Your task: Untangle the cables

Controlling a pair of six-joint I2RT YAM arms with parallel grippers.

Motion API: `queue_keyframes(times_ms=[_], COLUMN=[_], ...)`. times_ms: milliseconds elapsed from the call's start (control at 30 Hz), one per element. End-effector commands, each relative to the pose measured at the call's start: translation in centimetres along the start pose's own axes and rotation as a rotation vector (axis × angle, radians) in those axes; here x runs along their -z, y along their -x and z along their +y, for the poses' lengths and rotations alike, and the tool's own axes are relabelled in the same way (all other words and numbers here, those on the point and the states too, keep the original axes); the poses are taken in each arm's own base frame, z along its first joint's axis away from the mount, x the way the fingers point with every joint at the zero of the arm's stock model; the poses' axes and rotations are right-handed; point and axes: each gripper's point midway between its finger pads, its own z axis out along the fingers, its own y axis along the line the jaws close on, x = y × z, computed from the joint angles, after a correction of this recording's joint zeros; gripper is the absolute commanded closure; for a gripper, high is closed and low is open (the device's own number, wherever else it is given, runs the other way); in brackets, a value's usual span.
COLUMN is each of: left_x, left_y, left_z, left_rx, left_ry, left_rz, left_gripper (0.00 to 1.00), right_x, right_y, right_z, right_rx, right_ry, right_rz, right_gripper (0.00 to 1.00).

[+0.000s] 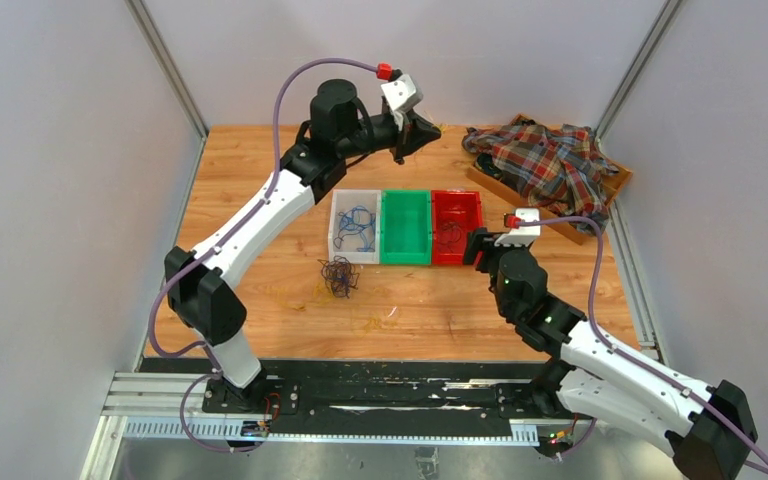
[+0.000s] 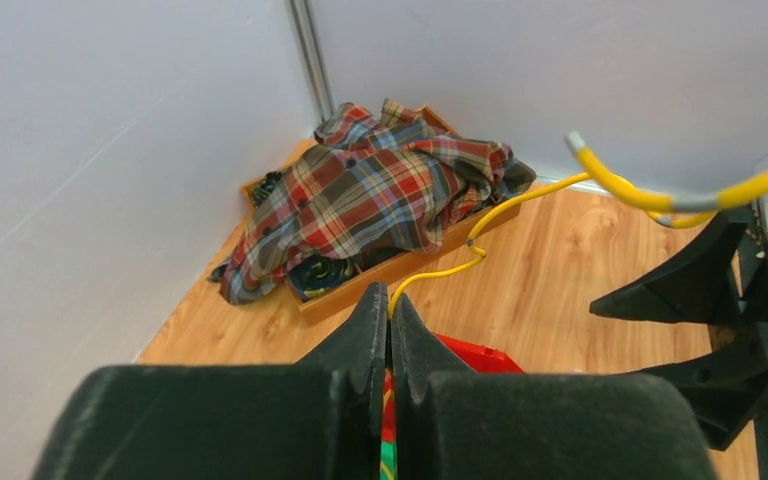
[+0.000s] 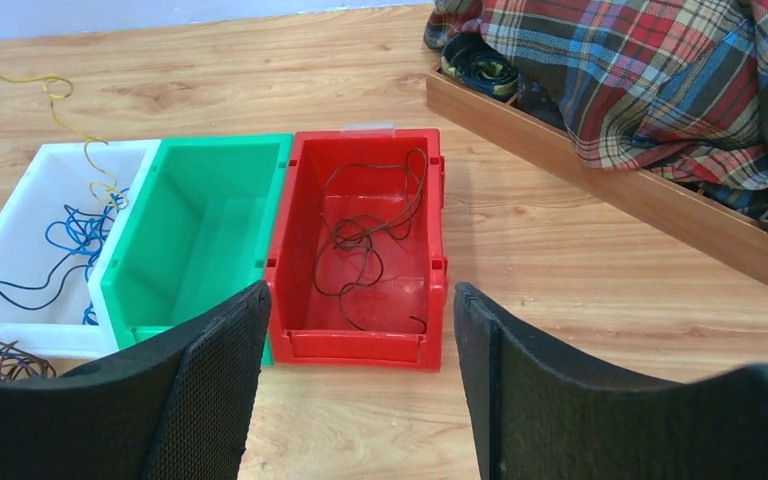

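Right, yellow wire (image 2: 480, 240) first: it's pinched partway along in the left gripper (image 2: 390, 297), jaws closed tight on it. From the tips it runs forward, kinks, then bends off right, so the long axis goes mostly away from the fingers. Another yellow stretch crosses up and right of the tips, close to the lens; can't tell if it's the same wire.

From the right wrist, a wavy yellow line hangs far ahead-left of the right gripper (image 3: 360, 295), roughly top to bottom, with its low end over the far corner of the white bin (image 3: 0, 270).

The clump (image 1: 340, 275) of dark and blue loops lies on the table (image 1: 440, 310), well left of the right gripper and just on the near side of the white bin. It has no clear axis. Blue wires (image 3: 70, 240) lie coiled in the white bin. A dark wire (image 3: 360, 240) loops inside the red bin (image 3: 435, 250), straight ahead of the right fingers. The green bin (image 3: 130, 270) sits between the two.

Left arm: reached far out, wrist high beyond the bins, gripper pointing right toward the shirt (image 2: 380, 190) heaped on a tray (image 2: 360, 290).

Right arm: folded low, gripper at the red bin's near right corner, aimed across it. Fingers spread wide, nothing between them.
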Motion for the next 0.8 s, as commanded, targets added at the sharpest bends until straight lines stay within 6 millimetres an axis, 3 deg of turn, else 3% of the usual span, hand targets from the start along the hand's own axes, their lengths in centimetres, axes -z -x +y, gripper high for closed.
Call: queue_keyframes(times_ms=[0, 167, 267, 367, 533, 767], left_x=[-1.2, -2.1, -1.5, -0.9, -0.3, -0.1], left_y=[1.1, 4.3, 6.0, 6.4, 3.8, -0.6], left_z=[-0.1, -2.1, -3.2, -3.7, -4.2, -4.7], left_rx=[-0.024, -0.085, -0.148, -0.149, -0.104, -0.098], left_ry=[-0.001, -0.052, -0.054, -0.047, -0.054, -0.060], left_rz=[-0.021, -0.054, -0.073, -0.071, 0.014, 0.079], left_gripper=[1.00, 1.00, 1.00, 1.00, 1.00, 1.00], right_x=[0.1, 0.2, 0.4, 0.6, 1.1, 2.4], right_y=[-0.8, -0.6, -0.4, -0.4, -0.2, -0.7], right_z=[-1.8, -1.4, -1.2, -1.0, -0.6, -1.9], right_rx=[-0.004, -0.012, -0.023, -0.042, -0.073, -0.067], right_ry=[-0.063, -0.041, -0.026, -0.013, 0.016, 0.004], right_rz=[0.017, 0.031, 0.033, 0.036, 0.057, 0.082], right_gripper=[0.33, 0.34, 0.34, 0.34, 0.35, 0.37])
